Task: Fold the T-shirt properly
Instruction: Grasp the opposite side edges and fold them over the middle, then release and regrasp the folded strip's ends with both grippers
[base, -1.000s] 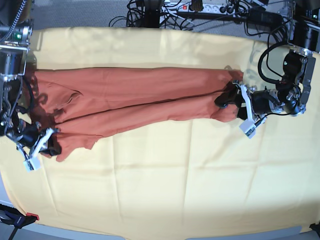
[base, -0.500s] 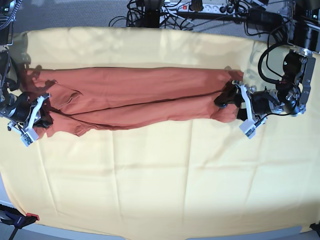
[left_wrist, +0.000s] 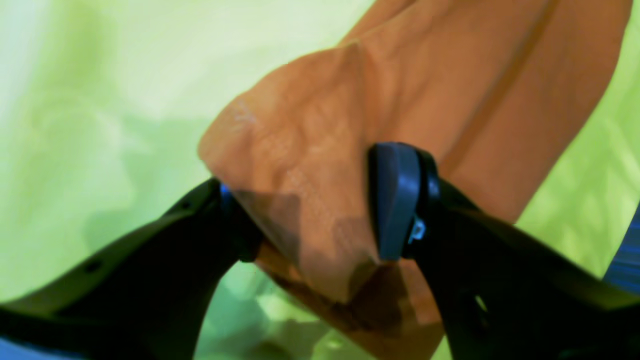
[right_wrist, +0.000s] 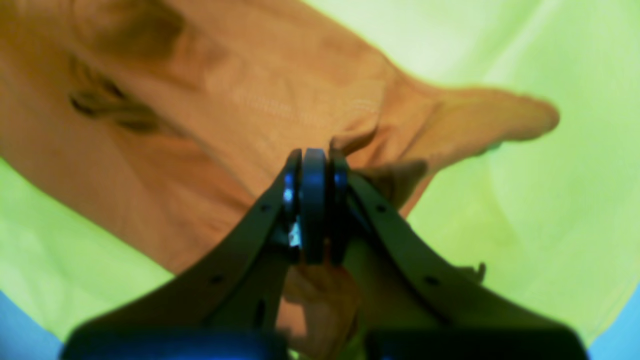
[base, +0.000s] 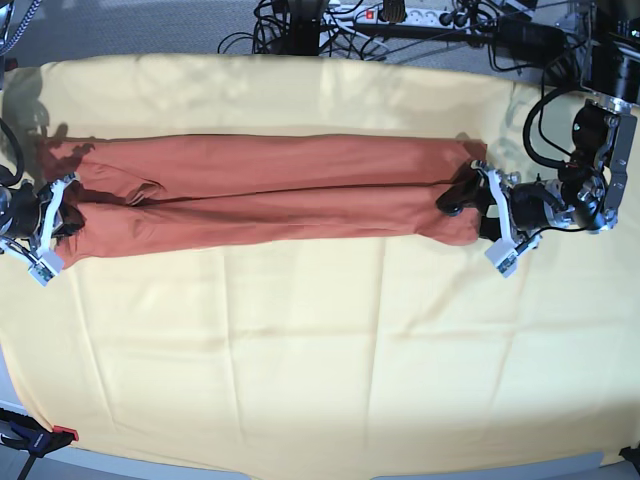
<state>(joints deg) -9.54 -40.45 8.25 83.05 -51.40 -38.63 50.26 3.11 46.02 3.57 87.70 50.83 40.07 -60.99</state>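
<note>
T-shirt (base: 270, 190) stretched as a long, narrow folded band across the upper half of the yellow-draped counter (base: 320, 360), with both ends raised. At the base view's left end, right tool (right_wrist: 312, 200) clamped tight on a bunched fold of orange fabric (right_wrist: 225, 100). At the opposite end, left tool (left_wrist: 310, 210) part open, a thick wad of the same cloth loose between its pads (left_wrist: 395, 200).

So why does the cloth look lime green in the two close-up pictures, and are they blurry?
Both wrist views have a colour cast: the pale-yellow cloth turns green. They are soft too, with the T-shirt and gripper fingers fuzzy. The base view is sharp, with true colours.
</note>
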